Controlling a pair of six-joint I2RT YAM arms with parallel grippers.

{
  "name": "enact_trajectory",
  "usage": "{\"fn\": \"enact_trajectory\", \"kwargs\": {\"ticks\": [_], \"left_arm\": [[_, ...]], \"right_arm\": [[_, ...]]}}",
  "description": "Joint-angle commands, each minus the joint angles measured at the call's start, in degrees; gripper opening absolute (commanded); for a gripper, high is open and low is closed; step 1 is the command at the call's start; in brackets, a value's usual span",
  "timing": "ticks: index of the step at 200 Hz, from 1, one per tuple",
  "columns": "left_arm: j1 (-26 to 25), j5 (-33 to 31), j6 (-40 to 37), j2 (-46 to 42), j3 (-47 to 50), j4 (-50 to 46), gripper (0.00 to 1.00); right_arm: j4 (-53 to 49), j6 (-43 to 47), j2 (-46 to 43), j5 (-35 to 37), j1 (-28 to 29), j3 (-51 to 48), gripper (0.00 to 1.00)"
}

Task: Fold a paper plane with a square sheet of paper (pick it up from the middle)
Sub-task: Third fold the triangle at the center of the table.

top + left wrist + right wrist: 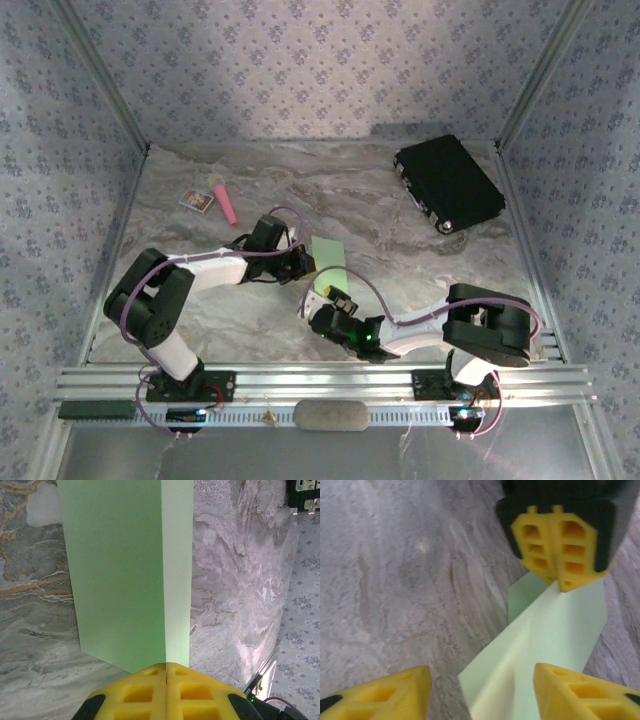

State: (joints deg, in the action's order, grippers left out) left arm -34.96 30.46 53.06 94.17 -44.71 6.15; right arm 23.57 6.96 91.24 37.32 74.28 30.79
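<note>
The square sheet of paper (330, 258) is lime green and stands bent along a centre crease just above the table's middle. My left gripper (303, 262) is shut on its edge; in the left wrist view the yellow fingers (150, 695) press together at the crease of the sheet (120, 580). My right gripper (322, 297) hovers open at the sheet's near end. In the right wrist view its jaws (480, 690) stand apart with the sheet's near corner (555, 630) between them, and the left gripper (557, 582) pinches the far end. A paper plane is out of view.
A black case (448, 183) lies at the back right. A pink stick with a yellow tip (224, 200) and a small white card (196, 201) lie at the back left. Patterned walls enclose the marble table (400, 240). A grey pad (330, 415) sits on the front rail.
</note>
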Motion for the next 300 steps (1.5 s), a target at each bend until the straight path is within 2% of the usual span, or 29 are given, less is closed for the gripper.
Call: {"fn": "enact_trajectory", "kwargs": {"ticks": [1, 42, 89, 170, 205, 231, 256, 279, 300], "left_arm": [[0.23, 0.87, -0.28, -1.35, 0.50, 0.00, 0.00], [0.19, 0.77, -0.21, -1.12, 0.68, 0.26, 0.00], [0.20, 0.66, -0.15, -0.98, 0.73, 0.24, 0.00], [0.13, 0.67, -0.06, -0.61, 0.77, 0.52, 0.00], [0.15, 0.64, -0.06, -0.64, 0.74, 0.53, 0.00], [0.13, 0.63, 0.01, -0.59, 0.71, 0.53, 0.00], [0.14, 0.51, -0.02, -0.69, 0.72, 0.53, 0.00], [0.13, 0.32, -0.06, -0.89, 0.74, 0.27, 0.03], [0.10, -0.02, -0.12, -1.33, 0.68, -0.04, 0.12]], "right_arm": [[2.09, 0.02, 0.26, 3.51, 0.33, 0.12, 0.49], [2.00, -1.15, -0.99, 2.46, 0.32, -0.97, 0.36], [2.87, -1.77, -1.88, 1.44, 0.33, -1.90, 0.27], [4.27, -2.12, -1.70, 1.86, 0.34, -1.87, 0.28], [4.48, -2.45, -2.11, 1.66, 0.34, -2.22, 0.25], [4.18, -2.96, -2.43, 1.48, 0.16, -2.35, 0.16], [3.26, -3.61, -2.55, 1.12, -0.01, -2.14, 0.11], [2.92, -4.05, -2.90, 0.59, -0.33, -2.36, 0.06], [2.50, -4.49, -3.34, -0.18, -0.64, -2.38, 0.02]]}}
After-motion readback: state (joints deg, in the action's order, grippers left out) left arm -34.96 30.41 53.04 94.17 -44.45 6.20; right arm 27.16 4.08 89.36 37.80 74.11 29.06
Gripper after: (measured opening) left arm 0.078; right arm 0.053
